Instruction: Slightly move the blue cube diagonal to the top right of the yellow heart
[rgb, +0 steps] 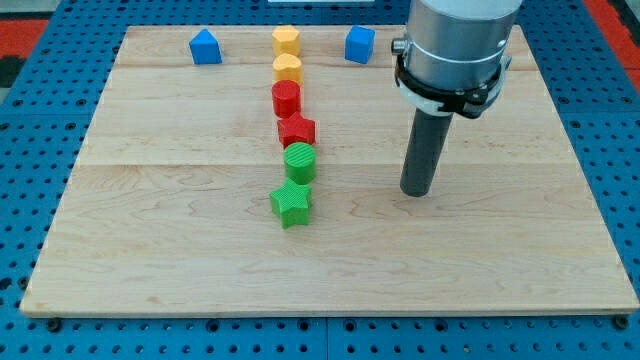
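The blue cube (360, 45) sits near the board's top edge, right of centre. A yellow block (286, 41) lies to its left at the top of a column, and a second yellow block (288, 69) lies just below that; I cannot tell which is the heart. My tip (416, 191) rests on the board at mid-height, well below and to the right of the blue cube, touching no block.
Below the yellow blocks the column continues with a red cylinder (286, 98), a red star (297, 130), a green cylinder (299, 161) and a green star (291, 204). A blue triangular block (205, 47) sits top left. The wooden board (150, 230) lies on a blue pegboard.
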